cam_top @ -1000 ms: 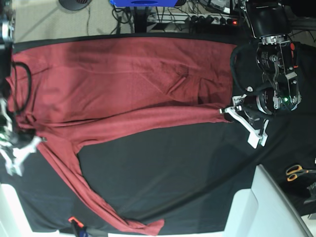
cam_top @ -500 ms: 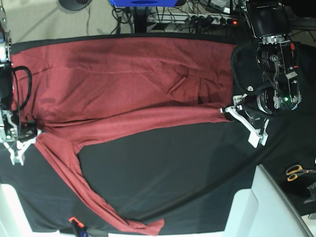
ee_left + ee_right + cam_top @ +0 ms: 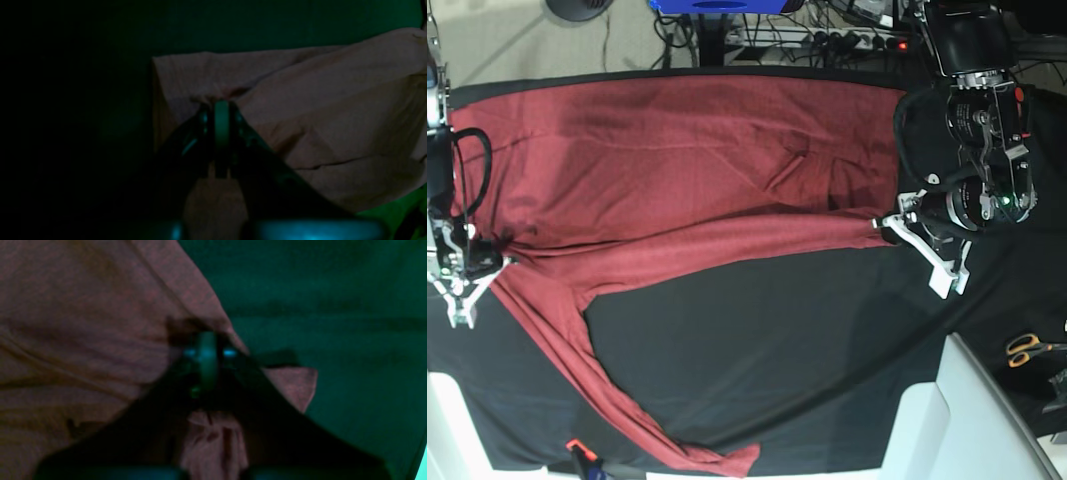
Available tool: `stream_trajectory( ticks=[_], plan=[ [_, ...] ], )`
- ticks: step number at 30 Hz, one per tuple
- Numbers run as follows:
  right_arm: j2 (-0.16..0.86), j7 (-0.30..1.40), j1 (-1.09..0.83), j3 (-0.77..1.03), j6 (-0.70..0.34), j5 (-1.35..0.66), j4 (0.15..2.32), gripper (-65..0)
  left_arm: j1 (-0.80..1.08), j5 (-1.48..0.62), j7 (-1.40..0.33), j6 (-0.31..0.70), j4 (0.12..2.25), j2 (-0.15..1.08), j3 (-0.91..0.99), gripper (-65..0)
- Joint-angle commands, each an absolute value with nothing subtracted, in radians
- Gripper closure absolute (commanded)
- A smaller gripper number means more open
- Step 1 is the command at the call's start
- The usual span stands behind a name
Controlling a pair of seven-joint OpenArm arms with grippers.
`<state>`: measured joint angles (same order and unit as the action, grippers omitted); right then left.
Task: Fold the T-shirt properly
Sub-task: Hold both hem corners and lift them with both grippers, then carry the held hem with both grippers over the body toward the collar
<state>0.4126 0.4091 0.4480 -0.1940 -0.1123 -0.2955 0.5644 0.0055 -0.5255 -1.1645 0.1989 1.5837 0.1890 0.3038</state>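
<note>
A: Start at the bottom of the base view. What lies nearest?

B: A loose sleeve end (image 3: 727,462) at the bottom centre, lying flat on the black-covered surface (image 3: 767,340). It runs up and left to join the rest of the T-shirt (image 3: 667,160).

A: And the scissors?

B: Orange-handled scissors (image 3: 1030,347) at the lower right edge, well apart from the cloth.

A: Where is the garment as a whole?

B: Spread across the upper half of the frame, left edge to near the right arm of the picture, with a folded band running along the middle.

A: The left tool?

B: The left tool (image 3: 897,226) sits at centre right of the base view, its jaws closed tight on the end of that folded band. In its wrist view the left tool (image 3: 220,106) pinches a corner of the fabric (image 3: 300,110) at frame centre; that picture is very dark.

A: And the right one?

B: The right tool (image 3: 489,266) is at the left edge, middle height, where the sleeve meets the body. In its wrist view the right tool (image 3: 206,346) is still closing with red cloth (image 3: 83,340) bunched between and below the jaws, so it does not yet have hold of the shirt's edge.

A: Farthest away?

B: Cables and a power strip (image 3: 847,38) along the top, beyond the surface.
</note>
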Motion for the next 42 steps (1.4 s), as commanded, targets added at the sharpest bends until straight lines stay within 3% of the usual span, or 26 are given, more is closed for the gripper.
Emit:
stream_trajectory(
  ticks=[1, 28, 39, 42],
  plan=[
    [0.432, 0.39, 0.476, -0.189, -0.108, -0.295, 0.575, 0.0, -0.008, -0.536, -1.153, 0.202, 1.598, 0.2, 0.306, 0.0],
    [0.443, 0.453, 0.476, -0.183, -0.104, -0.295, 0.737, 0.0, -0.015, -0.536, -1.153, 0.2, 1.606, 0.199, 0.308, 0.0],
    [0.49, 0.526, 0.34, -0.18, -0.097, -0.297, 0.984, 0.0, -0.008, -0.536, -1.184, 0.2, 1.687, 0.2, 0.308, 0.0],
    [0.49, 0.541, 0.291, -0.105, -0.082, -0.295, 1.041, 0.0, -0.001, -0.536, -1.208, 0.2, 1.696, 0.199, 0.306, 0.0]
  ],
)
